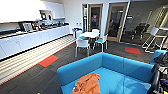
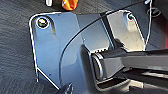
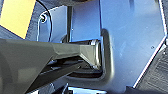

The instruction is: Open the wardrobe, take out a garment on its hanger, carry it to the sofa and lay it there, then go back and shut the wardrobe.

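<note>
Office kitchenette with white counters, a round table and chairs (image 1: 82, 44) fills the head view. Nearer, the orange garment (image 1: 86, 85) lies crumpled on the blue sofa (image 1: 117, 67) seat, close to its front edge, where it might slide off. Left wrist view: an orange scrap (image 2: 70, 3) above dark carpet. Neither wrist view reveals whether either gripper's fingers are released or clenched.

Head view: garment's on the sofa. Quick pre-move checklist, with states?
1. Orange garment lying on the blue sofa seat: ok.
2. Garment fully on the seat, nothing hanging off: cannot tell, it runs past the picture's lower edge.
3. Hanger still in the garment: cannot tell.
4. Grippers free of the garment: ok.
5. Dark carpet beside the sofa's left end free of obstacles: ok.
</note>
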`<state>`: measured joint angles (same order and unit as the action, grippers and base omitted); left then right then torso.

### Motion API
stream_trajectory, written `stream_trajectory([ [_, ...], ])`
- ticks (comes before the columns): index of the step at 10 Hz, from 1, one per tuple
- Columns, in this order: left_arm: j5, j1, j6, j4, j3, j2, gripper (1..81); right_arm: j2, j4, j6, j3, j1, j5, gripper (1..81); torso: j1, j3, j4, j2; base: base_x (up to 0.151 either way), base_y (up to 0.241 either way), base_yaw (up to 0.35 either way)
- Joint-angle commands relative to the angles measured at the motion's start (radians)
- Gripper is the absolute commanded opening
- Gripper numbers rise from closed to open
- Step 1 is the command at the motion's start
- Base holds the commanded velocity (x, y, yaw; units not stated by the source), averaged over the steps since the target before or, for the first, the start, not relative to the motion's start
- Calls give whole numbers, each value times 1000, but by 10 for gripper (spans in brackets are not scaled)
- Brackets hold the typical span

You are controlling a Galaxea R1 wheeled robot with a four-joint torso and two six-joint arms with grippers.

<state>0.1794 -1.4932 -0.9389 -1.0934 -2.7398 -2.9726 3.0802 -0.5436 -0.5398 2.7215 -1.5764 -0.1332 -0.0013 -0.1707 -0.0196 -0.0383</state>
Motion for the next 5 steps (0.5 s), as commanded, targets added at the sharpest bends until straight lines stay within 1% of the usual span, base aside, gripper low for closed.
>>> stream_trajectory([
  [1,-38,35,8,-11,-5,6,811,13,-10,4,-2,20,46,811,1,0,0,0,0,0,265],
  [5,-38,38,9,-20,-5,4,811,28,-10,4,4,15,47,811,1,0,0,0,0,0,286],
])
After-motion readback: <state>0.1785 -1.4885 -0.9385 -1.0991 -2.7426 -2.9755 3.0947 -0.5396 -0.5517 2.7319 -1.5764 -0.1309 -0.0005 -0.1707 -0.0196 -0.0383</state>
